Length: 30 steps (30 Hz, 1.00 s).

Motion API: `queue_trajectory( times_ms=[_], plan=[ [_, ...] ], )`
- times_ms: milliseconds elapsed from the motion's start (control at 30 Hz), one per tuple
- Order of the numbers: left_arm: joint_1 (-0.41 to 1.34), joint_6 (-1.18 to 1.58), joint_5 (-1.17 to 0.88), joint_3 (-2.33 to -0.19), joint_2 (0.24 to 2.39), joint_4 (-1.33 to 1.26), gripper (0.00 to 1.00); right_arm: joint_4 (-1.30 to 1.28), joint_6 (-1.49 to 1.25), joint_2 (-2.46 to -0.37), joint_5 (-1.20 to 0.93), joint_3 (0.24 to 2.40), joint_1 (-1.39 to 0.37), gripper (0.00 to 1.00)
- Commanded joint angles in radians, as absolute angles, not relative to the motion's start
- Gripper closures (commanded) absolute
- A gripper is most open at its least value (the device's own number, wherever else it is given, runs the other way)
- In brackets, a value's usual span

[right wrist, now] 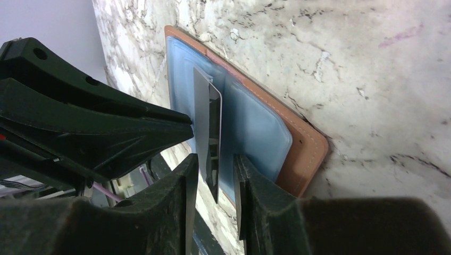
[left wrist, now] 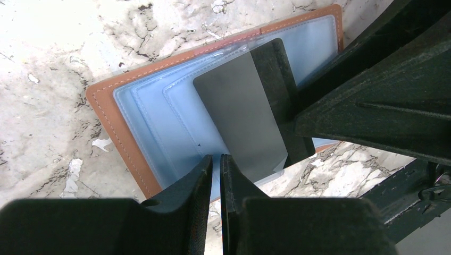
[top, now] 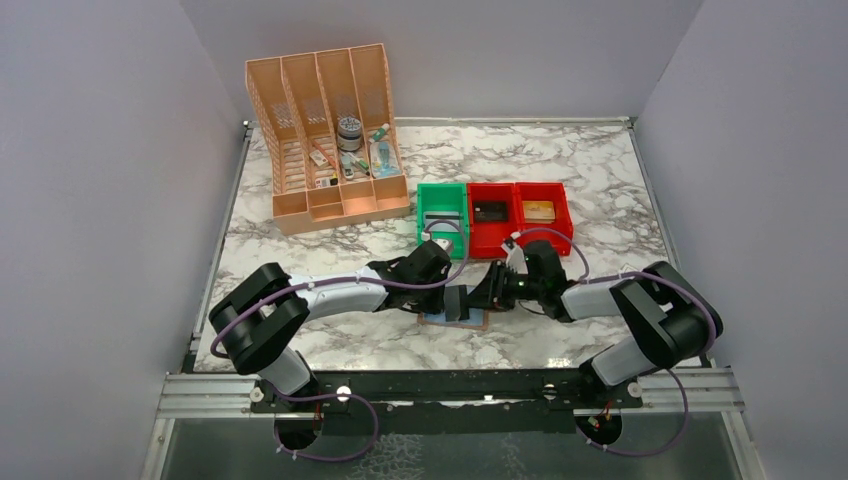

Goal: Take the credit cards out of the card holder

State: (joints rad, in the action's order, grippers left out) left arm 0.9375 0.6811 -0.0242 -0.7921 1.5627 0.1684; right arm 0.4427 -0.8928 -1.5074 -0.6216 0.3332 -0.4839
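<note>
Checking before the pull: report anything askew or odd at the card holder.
The grey credit card juts out of the open card holder, tilted up off its pocket between the right gripper's parted fingers.

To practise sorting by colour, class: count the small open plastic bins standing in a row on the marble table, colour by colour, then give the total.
Green bins: 1
Red bins: 2
Total: 3
</note>
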Motion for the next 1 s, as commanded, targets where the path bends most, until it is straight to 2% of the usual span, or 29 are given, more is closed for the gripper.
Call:
queue_trajectory(
  times_ms=[0,133,267,400,833,900,967],
  plan=[
    [0.941,0.661,0.015,-0.801,1.573,0.224,0.85,0.507,-0.875,-1.558,-0.677,0.350,-0.480,0.68],
    [0.942,0.664,0.015,-0.799,1.571,0.223,0.85,0.529,-0.877,-1.582,-0.695,0.356,-0.480,0.70],
    [0.944,0.667,0.018,-0.798,1.568,0.221,0.85,0.525,-0.875,-1.588,-0.696,0.358,-0.480,0.81],
    [0.944,0.666,0.016,-0.799,1.568,0.221,0.85,0.510,-0.875,-1.565,-0.673,0.343,-0.480,0.87],
    [0.945,0.673,0.034,-0.801,1.550,0.224,0.85,0.427,-0.861,-1.476,-0.602,0.327,-0.480,0.91],
    [0.946,0.677,0.038,-0.799,1.544,0.224,0.81,0.425,-0.866,-1.468,-0.596,0.324,-0.480,0.91],
    [0.946,0.683,0.044,-0.796,1.530,0.223,0.71,0.426,-0.869,-1.466,-0.593,0.321,-0.480,0.91]
  ],
)
